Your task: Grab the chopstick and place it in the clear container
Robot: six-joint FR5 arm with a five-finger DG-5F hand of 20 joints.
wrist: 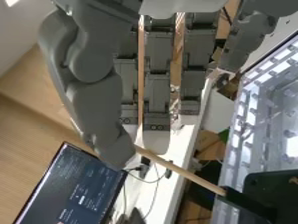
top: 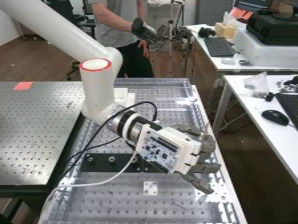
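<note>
One hand (top: 207,145) hangs over the bench (top: 106,200), pinching one chopstick (wrist: 179,171), thumb against fingers. Two keyboards (top: 219,46) and one mouse (top: 274,117) lie alongside.

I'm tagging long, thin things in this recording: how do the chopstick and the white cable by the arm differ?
The chopstick is straight, while the white cable bends in a wide curve. The chopstick is light tan; the cable is white. The chopstick looks stiff, the cable flexible. Both are long and slender.
</note>
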